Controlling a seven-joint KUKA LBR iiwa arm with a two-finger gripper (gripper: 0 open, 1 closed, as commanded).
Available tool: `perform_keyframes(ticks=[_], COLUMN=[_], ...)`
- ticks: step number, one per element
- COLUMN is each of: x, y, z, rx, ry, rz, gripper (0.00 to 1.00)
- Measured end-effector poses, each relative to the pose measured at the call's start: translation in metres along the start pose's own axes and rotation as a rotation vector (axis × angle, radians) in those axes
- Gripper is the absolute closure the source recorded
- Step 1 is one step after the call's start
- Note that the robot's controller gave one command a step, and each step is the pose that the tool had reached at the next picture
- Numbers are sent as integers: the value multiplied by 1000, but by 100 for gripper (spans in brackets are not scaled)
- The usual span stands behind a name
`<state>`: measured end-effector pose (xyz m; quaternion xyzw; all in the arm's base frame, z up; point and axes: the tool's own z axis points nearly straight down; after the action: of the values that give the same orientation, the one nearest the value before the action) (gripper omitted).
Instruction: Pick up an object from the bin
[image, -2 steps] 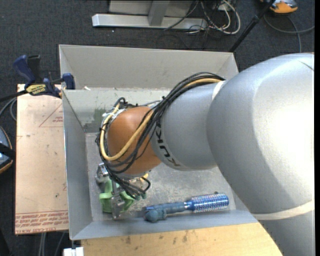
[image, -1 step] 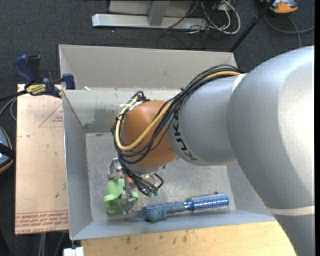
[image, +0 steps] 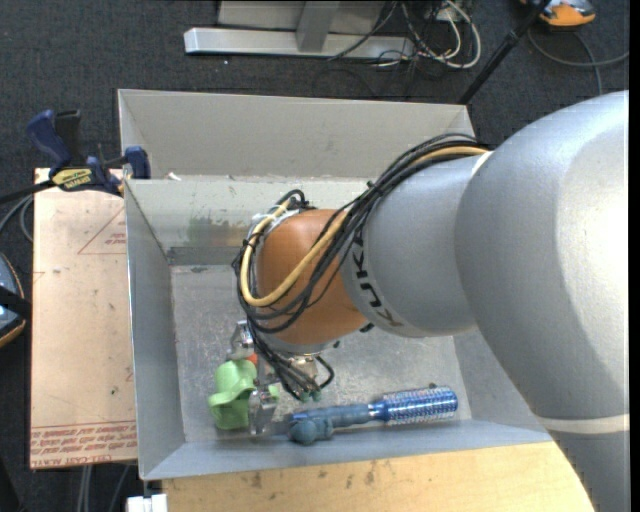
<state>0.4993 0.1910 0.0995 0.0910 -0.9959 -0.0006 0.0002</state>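
Note:
My gripper reaches down near the bin's front left, under the orange cover. Right beside it on the left lies a light green plastic thing, touching or very close to the metal fingers. Whether it sits between the fingers is hidden by the gripper's body. A blue brush with a bristled head and a grey-blue handle end lies along the front wall, just right of the gripper.
The arm and its orange cover with cables hang over the middle of the bin and hide the floor beneath. Bare grey floor shows at the left and at the back of the bin.

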Motion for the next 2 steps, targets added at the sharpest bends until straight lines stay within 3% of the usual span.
perform_keyframes(ticks=[1, 2], x=[6, 9], y=[0, 2], z=[22, 22], rx=[-4, -3], ry=[-25, -34], rz=[8, -3], gripper=[0, 0])
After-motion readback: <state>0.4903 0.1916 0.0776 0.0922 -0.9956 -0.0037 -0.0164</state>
